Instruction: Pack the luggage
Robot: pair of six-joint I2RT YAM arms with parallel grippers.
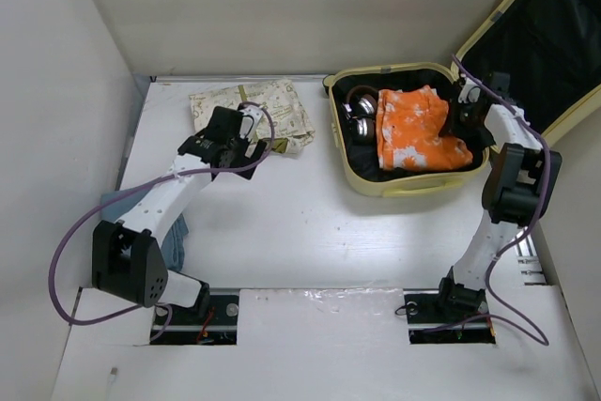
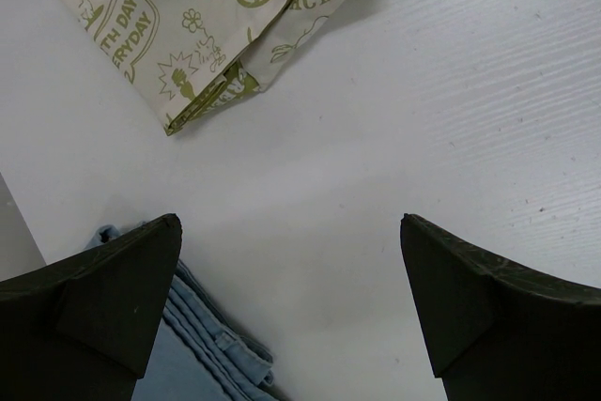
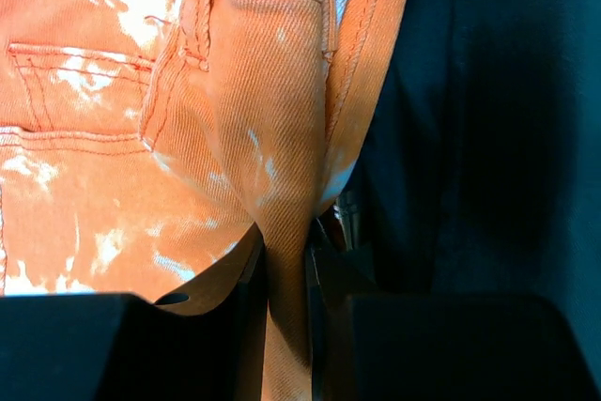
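The luggage (image 1: 413, 187), a pale yellow hard-shell suitcase, lies open at the back right with its lid (image 1: 554, 44) leaning up. Inside lie an orange bleached denim garment (image 1: 418, 129) and headphones (image 1: 360, 110). My right gripper (image 1: 454, 123) is at the garment's right edge, shut on a fold of the orange cloth (image 3: 286, 269), with black lining (image 3: 488, 138) beside it. My left gripper (image 1: 255, 143) hangs open over bare table by the near edge of a cream cloth with green print (image 2: 188, 25). Nothing is between its fingers (image 2: 291, 232).
Folded blue jeans (image 2: 202, 354) lie on the table at the left, partly under the left arm (image 1: 174, 237). White walls close in the table on the left, back and right. Both arm bases sit at the near edge.
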